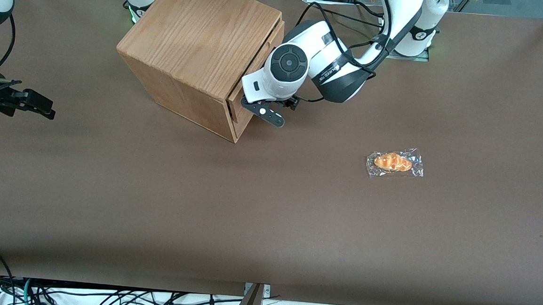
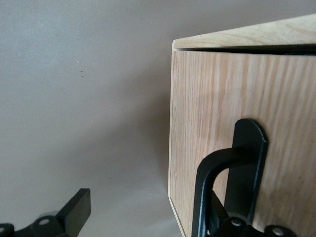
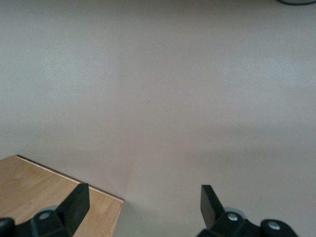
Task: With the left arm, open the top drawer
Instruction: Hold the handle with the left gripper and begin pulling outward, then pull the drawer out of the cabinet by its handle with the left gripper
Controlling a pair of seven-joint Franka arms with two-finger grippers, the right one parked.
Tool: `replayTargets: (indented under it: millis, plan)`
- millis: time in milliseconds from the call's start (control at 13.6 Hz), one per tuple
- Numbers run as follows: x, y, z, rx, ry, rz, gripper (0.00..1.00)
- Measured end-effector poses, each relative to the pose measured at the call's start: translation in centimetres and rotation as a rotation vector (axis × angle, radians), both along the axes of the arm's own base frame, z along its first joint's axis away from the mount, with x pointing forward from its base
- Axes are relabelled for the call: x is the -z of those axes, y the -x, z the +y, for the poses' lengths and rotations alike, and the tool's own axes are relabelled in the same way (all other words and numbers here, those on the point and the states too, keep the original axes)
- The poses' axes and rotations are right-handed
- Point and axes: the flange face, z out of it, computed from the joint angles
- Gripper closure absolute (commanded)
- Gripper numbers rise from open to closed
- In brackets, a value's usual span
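The wooden box (image 1: 197, 49) stands on the brown table, its drawer side turned toward the working arm's end. The top drawer (image 1: 263, 48) shows there nearly edge-on, a thin dark slit between its front and the box's top panel. Up close its light-oak front (image 2: 217, 98) carries the black bar handle (image 2: 205, 182). The left arm (image 1: 334, 57) reaches down in front of the drawer. Its gripper (image 1: 267, 110) sits at the drawer front and is open (image 2: 155, 217). One finger (image 2: 74, 212) hangs over the table past the drawer's edge. The other is mostly hidden by the handle, whose bar end lies between the jaws.
A bread roll in clear wrap (image 1: 395, 162) lies on the table (image 1: 268, 209), nearer the front camera and toward the working arm's end. A corner of the box (image 3: 49, 197) shows in the right wrist view. Cables hang off the table's near edge.
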Motion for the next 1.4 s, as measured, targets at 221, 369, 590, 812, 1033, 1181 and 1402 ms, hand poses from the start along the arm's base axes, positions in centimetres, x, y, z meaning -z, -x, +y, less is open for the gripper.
replayTargets:
  millis: [221,369,590,812,1033,1181,1402]
  plan:
    - [0.0,-0.2,0.2,-0.005,-0.001,0.0,0.0]
    - [0.0,-0.4,0.4,-0.007,-0.004,0.002,0.0]
    - [0.0,-0.9,1.1,-0.016,-0.01,0.008,0.0]
    - [-0.1,-1.4,1.9,-0.026,-0.017,0.014,0.0]
    - [-0.2,-1.6,2.3,-0.029,-0.024,0.017,0.0]
    - [-0.2,-1.8,2.6,-0.026,-0.036,0.012,0.0]
    - [-0.4,-2.2,3.3,-0.027,-0.053,0.005,0.0]
